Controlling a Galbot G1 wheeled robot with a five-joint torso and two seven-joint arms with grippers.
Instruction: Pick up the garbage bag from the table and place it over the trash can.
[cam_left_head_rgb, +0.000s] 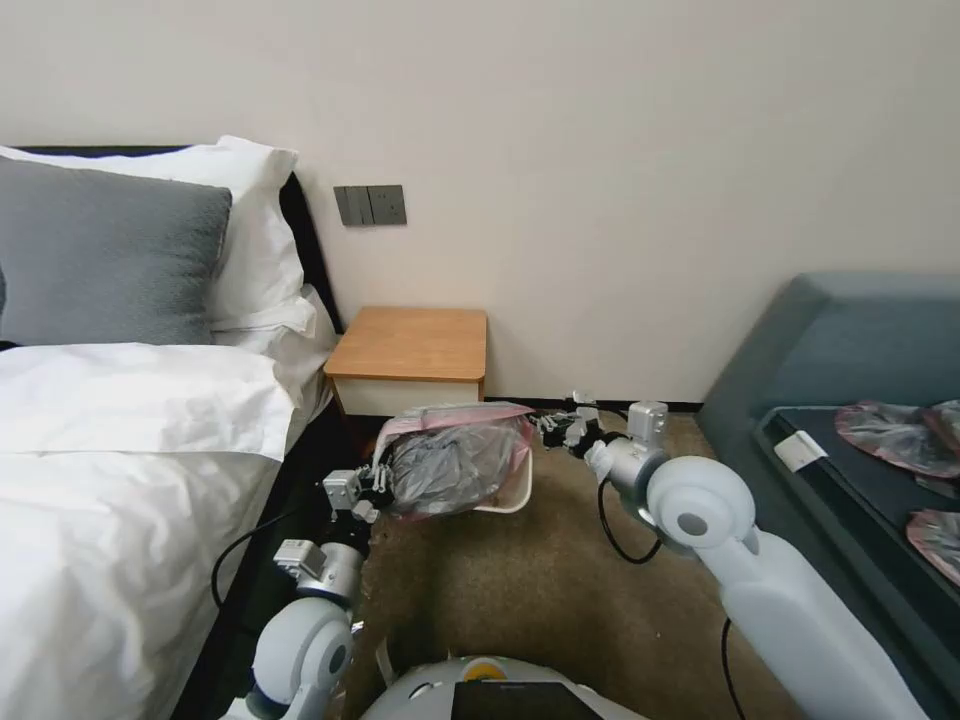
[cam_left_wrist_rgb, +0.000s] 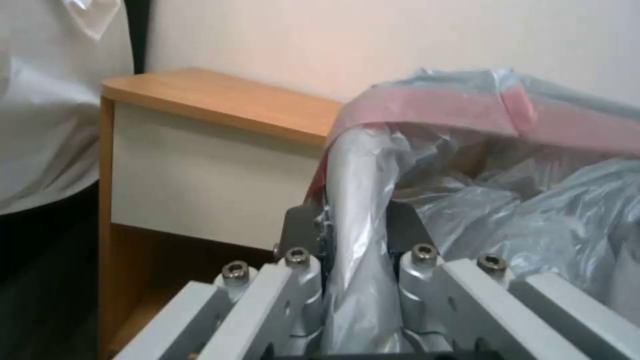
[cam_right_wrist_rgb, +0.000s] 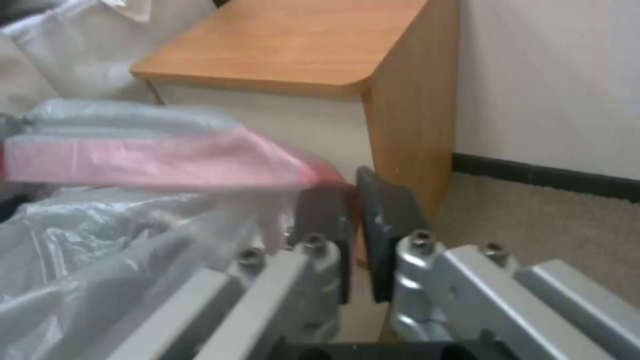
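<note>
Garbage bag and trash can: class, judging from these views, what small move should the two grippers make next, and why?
Probably lower both together: the left gripper and right gripper hold the garbage bag stretched just above the trash can, whose rim shows beneath it.

garbage bag (cam_left_head_rgb: 455, 460) over trash can (cam_left_head_rgb: 510, 495), table (cam_left_head_rgb: 410, 345) behind, bed (cam_left_head_rgb: 120, 450) left

Left claw (cam_left_wrist_rgb: 353, 227) clamps garbage bag (cam_left_wrist_rgb: 507, 200) beside table (cam_left_wrist_rgb: 220, 100).

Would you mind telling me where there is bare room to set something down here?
The nightstand top is bare, between the bed and wall. Open carpet lies before the trash can. It is crowded at the can, where the left gripper and right gripper stretch the garbage bag.
</note>
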